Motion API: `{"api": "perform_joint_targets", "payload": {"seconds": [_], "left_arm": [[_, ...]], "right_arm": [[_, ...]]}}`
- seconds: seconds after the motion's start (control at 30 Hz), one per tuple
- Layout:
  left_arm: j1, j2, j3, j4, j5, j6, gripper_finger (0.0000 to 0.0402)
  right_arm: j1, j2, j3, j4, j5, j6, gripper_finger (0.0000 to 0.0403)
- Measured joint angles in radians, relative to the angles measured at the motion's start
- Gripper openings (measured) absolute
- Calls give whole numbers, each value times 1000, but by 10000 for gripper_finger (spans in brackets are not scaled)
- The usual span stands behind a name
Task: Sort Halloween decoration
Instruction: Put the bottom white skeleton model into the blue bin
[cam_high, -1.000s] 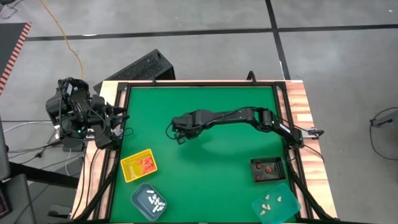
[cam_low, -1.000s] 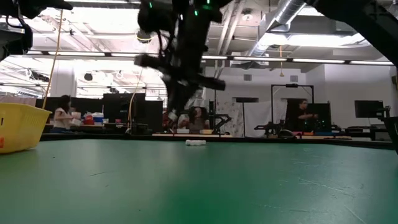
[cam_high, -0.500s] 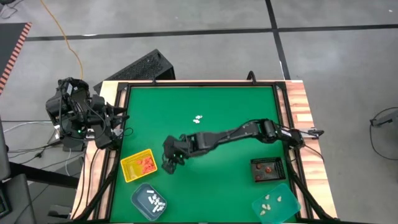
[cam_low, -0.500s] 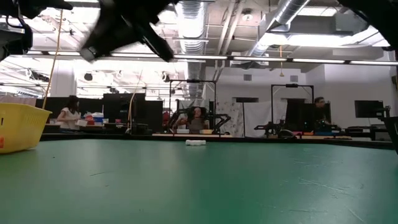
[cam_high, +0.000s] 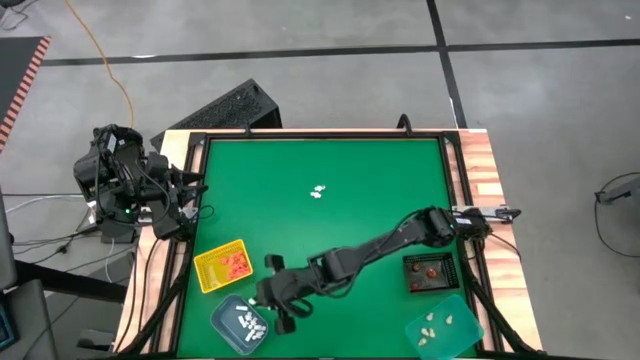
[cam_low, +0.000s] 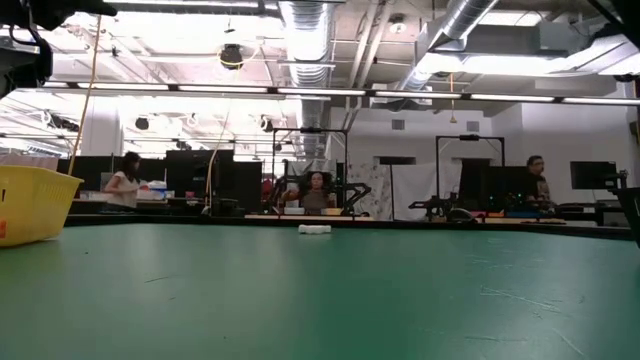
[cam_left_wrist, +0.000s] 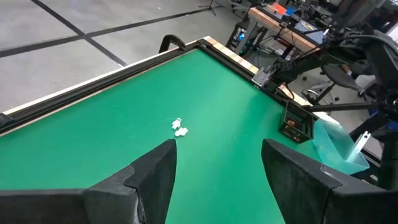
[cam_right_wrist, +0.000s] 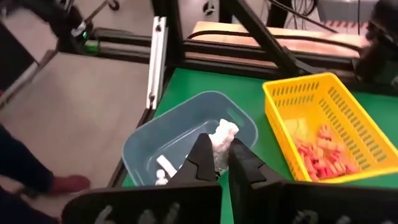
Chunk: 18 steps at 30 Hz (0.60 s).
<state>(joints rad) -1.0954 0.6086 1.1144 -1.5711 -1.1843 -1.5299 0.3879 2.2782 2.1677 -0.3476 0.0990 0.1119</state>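
The left gripper sat parked at the counter's left edge, off the green, its fingers spread wide and holding nothing.

Next along, the yellow tray held orange-red trinkets. Just beside it, at the near-left corner, the blue tray held a few white trinkets.

The right gripper had swung in a second from mid-counter, down and leftward, and now hung at the blue tray's rim. Its fingers were pressed together on a white trinket, seen in the wrist view poised over the tray's opening. Two white pieces remained close together on the green, well apart from everything else, toward the far side.

At the right edge sat a black tray with a couple of reddish pieces, and a teal tray with cream ones.

The carry looked all but finished: the held piece matched the white ones below, so release into the blue tray seemed the next move. The fingers would need to be clear inside the rim, or so small a piece could bounce out. After that, one of the two white pieces on the green was probably next.
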Motion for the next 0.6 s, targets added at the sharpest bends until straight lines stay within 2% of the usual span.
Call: {"api": "perform_joint_targets", "payload": {"seconds": [0.6], "left_arm": [[0, 0, 0, 6, 0, 0, 226]], "right_arm": [[27, 31, 0, 152, -3, 28, 14]]}}
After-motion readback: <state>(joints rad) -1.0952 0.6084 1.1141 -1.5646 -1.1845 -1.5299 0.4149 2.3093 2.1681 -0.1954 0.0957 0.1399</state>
